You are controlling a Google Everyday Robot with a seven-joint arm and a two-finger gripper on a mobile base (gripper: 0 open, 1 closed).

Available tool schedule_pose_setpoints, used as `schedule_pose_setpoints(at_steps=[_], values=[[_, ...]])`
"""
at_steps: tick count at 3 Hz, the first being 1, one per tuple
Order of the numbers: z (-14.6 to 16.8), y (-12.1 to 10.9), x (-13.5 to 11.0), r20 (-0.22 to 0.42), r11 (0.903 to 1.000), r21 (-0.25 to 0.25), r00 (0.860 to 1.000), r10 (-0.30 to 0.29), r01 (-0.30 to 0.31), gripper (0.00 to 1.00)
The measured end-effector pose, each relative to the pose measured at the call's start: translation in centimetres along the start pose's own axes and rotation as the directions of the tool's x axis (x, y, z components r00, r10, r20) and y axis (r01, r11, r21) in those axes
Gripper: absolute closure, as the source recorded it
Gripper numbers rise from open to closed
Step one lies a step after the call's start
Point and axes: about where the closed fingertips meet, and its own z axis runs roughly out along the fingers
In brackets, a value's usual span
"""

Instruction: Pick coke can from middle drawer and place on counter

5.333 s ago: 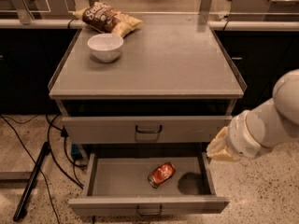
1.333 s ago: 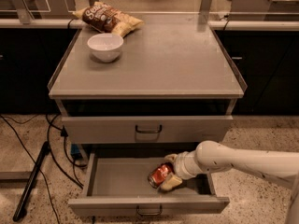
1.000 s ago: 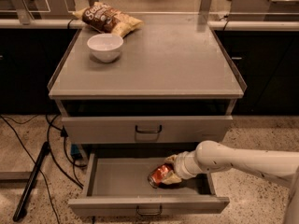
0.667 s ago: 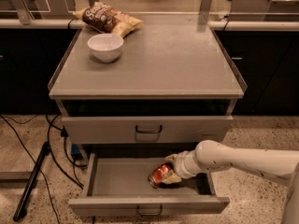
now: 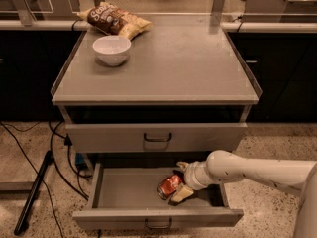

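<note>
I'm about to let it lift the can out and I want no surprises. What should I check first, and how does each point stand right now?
1. The middle drawer is pulled open: ok.
2. The hand is down inside that drawer, at the right end of the coke can: ok.
3. Firm hold on the can: cannot tell.
4. The drawer front above is shut and does not overhang the way up: ok.
5. The counter has a bare stretch to the right of the white bowl and the chip bag: ok.
</note>
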Motion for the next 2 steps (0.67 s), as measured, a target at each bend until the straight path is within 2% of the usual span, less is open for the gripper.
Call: schedule_pose_setpoints(at_steps=[2], values=[[2.4,-0.6,1.4,0.028,1.0,0.002,1.0,0.001,-0.001,0.2]])
